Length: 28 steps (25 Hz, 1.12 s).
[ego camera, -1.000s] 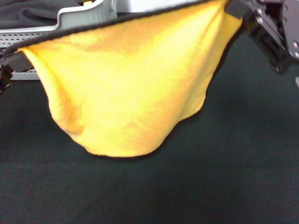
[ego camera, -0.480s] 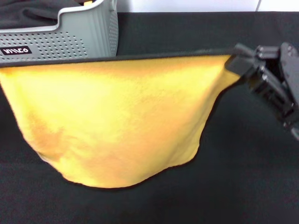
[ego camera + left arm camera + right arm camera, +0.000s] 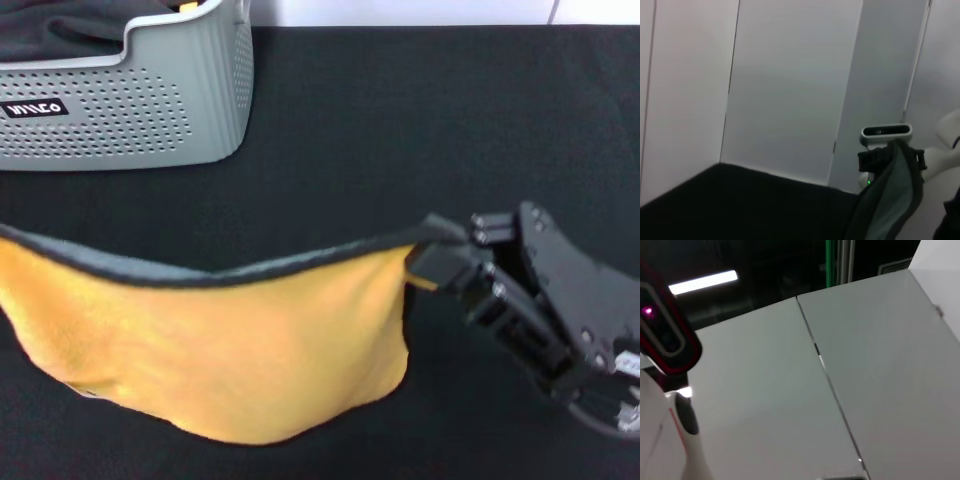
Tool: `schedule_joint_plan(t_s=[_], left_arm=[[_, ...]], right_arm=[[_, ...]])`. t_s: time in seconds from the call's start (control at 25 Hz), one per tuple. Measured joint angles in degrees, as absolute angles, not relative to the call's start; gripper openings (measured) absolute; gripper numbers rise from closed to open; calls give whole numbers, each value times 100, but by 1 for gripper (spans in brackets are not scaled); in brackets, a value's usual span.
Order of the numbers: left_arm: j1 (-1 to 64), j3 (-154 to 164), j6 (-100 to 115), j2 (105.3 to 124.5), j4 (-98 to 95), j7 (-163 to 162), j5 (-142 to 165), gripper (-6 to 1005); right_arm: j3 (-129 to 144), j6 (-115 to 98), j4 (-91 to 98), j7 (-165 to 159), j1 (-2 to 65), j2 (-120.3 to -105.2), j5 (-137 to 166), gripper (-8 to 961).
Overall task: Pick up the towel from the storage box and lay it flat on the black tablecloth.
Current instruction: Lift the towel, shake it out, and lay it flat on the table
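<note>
The towel hangs stretched sideways over the black tablecloth, orange-yellow face toward me and a strip of its dark grey back along the sagging top edge. My right gripper is shut on its right top corner, low at the front right. The towel's left end runs off the picture, and my left gripper is out of view there. The left wrist view shows the towel's grey back and the right gripper pinching it. The storage box stands at the back left, apart from the towel.
Dark grey fabric lies inside the storage box. The tablecloth's far edge meets a white wall. The right wrist view shows pale panels, a dark ceiling and, at its left edge, part of a white robot arm with a camera.
The stretched towel and my right gripper have come down and toward the front. The top edge now sags low, the storage box is uncovered, and the left gripper has left the view.
</note>
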State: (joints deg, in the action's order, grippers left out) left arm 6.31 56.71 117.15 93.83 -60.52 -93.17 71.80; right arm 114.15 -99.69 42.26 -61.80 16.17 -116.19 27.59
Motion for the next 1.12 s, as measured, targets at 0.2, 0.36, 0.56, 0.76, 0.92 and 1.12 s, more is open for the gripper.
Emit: schedule_joint_plan(t_s=[0.2,0.36,0.56,0.76,0.92,1.12], left_arm=[[506,5712,11727,9211,-6256,-9496,7192,20],[492,5666,11722,9166,-6258,-9535,7286,20],[684,5101,11678,9449,-6142,-9537,8052,20],[1349,4126,11650,9950,-5825,-9522,9582,20],[2043,3148,11497,10389,-5526,-9425,11110,21],[2504,2919,10717,10712,-5454,-9441,12022,21]], right_arm=[[12050,-9880,4213,-5939,1465,-11618,2351,96],[12504,-9751,4086,-5786,1431,-11619,1971,98],[12669,-9128,3859,-5510,1667,-11619,1557,100],[12644,-8579,3415,-5464,2166,-11620,1080,103],[12642,-8324,2813,-5443,2652,-11619,579,105],[12642,-7917,2318,-5504,3120,-11618,333,107]])
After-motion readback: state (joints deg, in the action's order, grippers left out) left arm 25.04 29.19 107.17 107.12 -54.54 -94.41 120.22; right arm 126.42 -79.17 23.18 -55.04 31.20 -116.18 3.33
